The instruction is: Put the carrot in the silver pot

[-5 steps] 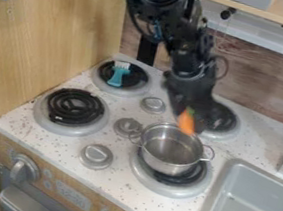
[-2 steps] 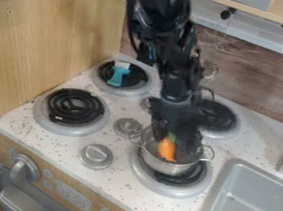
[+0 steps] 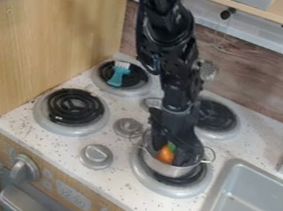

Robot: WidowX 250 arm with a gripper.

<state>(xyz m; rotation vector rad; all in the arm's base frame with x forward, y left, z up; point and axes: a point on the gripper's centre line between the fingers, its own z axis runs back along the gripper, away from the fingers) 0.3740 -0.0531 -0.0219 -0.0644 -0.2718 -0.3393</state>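
Down inside the silver pot on the front right burner is my gripper (image 3: 169,151), opening around the carrot. The orange carrot (image 3: 165,155) sits low within the pot, its green top against the dark fingers, which cover part of it. Around them stands the silver pot (image 3: 169,169), upright, with a handle on each side. Whether the carrot touches the pot's bottom is hidden.
A teal brush (image 3: 117,75) lies on the back left burner. The front left burner (image 3: 75,107) and back right burner (image 3: 216,116) flank the knobs. To the right is the sink (image 3: 249,210); a wooden wall (image 3: 55,28) rises at left.
My gripper has come down and slightly left with the carrot, from above the pot's back rim to inside the pot. The pot has stayed in place.
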